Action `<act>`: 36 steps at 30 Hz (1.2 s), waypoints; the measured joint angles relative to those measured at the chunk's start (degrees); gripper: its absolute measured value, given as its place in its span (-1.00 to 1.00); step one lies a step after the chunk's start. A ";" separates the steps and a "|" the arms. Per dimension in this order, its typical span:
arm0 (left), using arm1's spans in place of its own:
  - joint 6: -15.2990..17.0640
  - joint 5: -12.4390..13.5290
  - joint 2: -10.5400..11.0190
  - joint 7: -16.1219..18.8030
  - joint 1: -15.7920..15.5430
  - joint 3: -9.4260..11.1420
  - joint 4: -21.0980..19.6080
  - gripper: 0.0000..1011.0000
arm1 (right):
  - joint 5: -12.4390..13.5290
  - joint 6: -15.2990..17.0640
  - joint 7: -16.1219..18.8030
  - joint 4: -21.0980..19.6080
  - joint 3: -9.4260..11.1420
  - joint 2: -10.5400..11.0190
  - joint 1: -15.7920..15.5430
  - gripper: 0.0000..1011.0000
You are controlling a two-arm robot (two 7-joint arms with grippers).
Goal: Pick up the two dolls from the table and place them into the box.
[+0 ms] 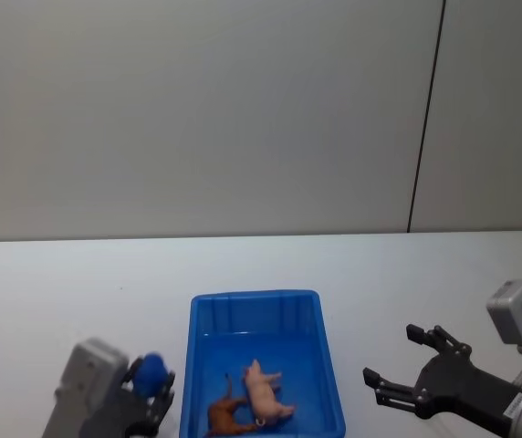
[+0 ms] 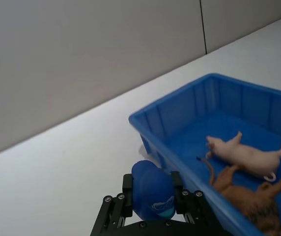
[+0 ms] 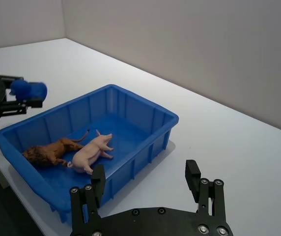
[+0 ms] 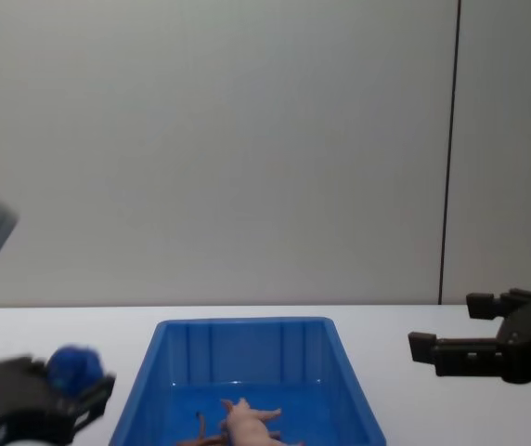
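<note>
Nearest of all, the left gripper (image 1: pixel 151 388) is clenched on a small blue object (image 2: pixel 153 191), its black fingers (image 2: pixel 112 211) pressing the sides; it hangs over the white table (image 1: pixel 60 292) just left of the box, near the box's near left corner. Across from it, the right gripper (image 1: pixel 405 363) hovers to the right of the box with its jaws spread wide and nothing between them, its fingers (image 3: pixel 193 176) apart above bare tabletop. Between the two grippers sits the blue box (image 1: pixel 314 310), rim free on every side. Both dolls lie on their sides on its floor, toward the near end: the pink pig (image 1: pixel 266 391) to the right, the reddish-brown lion (image 1: pixel 227 415) beside it on the left and nearer, the two touching or almost so. Behind the table stands a plain grey wall (image 1: pixel 197 109) with a dark vertical seam (image 1: pixel 428 109) at the right.
</note>
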 joint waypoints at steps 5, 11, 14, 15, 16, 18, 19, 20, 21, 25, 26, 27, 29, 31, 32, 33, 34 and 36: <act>1.50 5.10 -2.00 -2.12 -3.60 0.20 -0.07 -0.15 | 0.00 0.00 0.00 0.00 0.00 0.00 0.00 0.98; 2.24 9.11 -4.19 -4.48 -6.69 0.84 0.91 -0.18 | 0.00 0.00 0.00 0.00 0.00 0.00 0.00 0.98; 2.39 11.06 -5.50 -6.09 -8.37 1.29 1.73 0.01 | 0.00 0.00 0.00 0.00 0.00 0.00 0.00 0.98; 2.39 11.39 -5.93 -6.41 -8.87 1.45 1.95 0.06 | 0.00 0.00 0.00 0.00 0.00 0.00 0.00 0.98; 2.38 11.90 -6.52 -7.04 -9.50 1.66 2.49 0.19 | 0.00 0.00 0.00 0.00 0.00 0.00 0.00 0.98; 2.26 12.49 -7.36 -8.03 -10.40 1.99 3.22 0.31 | 0.00 0.00 0.00 0.00 0.00 0.00 0.00 0.98; 2.26 12.49 -7.36 -8.03 -10.40 1.99 3.22 0.31 | 0.00 0.00 0.00 0.00 0.00 0.00 0.00 0.98; 2.09 12.71 -8.00 -8.56 -10.96 2.25 3.77 0.42 | 0.00 0.00 0.00 0.00 0.00 0.00 0.00 0.98; 1.96 12.78 -8.25 -8.87 -11.19 2.36 4.02 0.47 | 0.00 0.00 0.00 0.00 0.00 0.00 0.00 0.98; 1.35 12.83 -9.66 -9.94 -12.29 2.93 5.33 0.69 | 0.00 0.00 0.00 0.00 0.00 0.00 0.00 0.98; 1.24 12.83 -9.83 -10.03 -12.40 2.99 5.48 0.79 | 0.00 0.00 0.00 0.00 0.00 0.00 0.00 0.98; 1.13 12.80 -10.04 -10.10 -12.53 3.07 5.66 0.83 | 0.00 0.00 0.00 0.00 0.00 0.00 0.00 0.98; 0.70 12.59 -10.41 -10.16 -12.71 3.22 5.96 0.92 | 0.00 0.00 0.00 0.00 0.00 0.00 0.00 0.98; 0.41 12.39 -10.63 -10.13 -12.77 3.30 6.09 0.98 | 0.00 0.00 0.00 0.00 0.00 0.00 0.00 0.98; 0.07 12.23 -10.77 -9.96 -12.77 3.34 6.14 0.98 | 0.00 0.00 0.00 0.00 0.00 0.00 0.00 0.98; -0.09 12.14 -10.82 -9.84 -12.77 3.36 6.16 0.98 | 0.00 0.00 0.00 0.00 0.00 0.00 0.00 0.98; -0.44 11.93 -10.91 -9.57 -12.75 3.38 6.15 0.98 | 0.00 0.00 0.00 0.00 0.00 0.00 0.00 0.98; -0.70 11.79 -10.98 -9.34 -12.68 3.40 6.16 0.98 | 0.00 0.00 0.00 0.00 0.00 0.00 0.00 0.98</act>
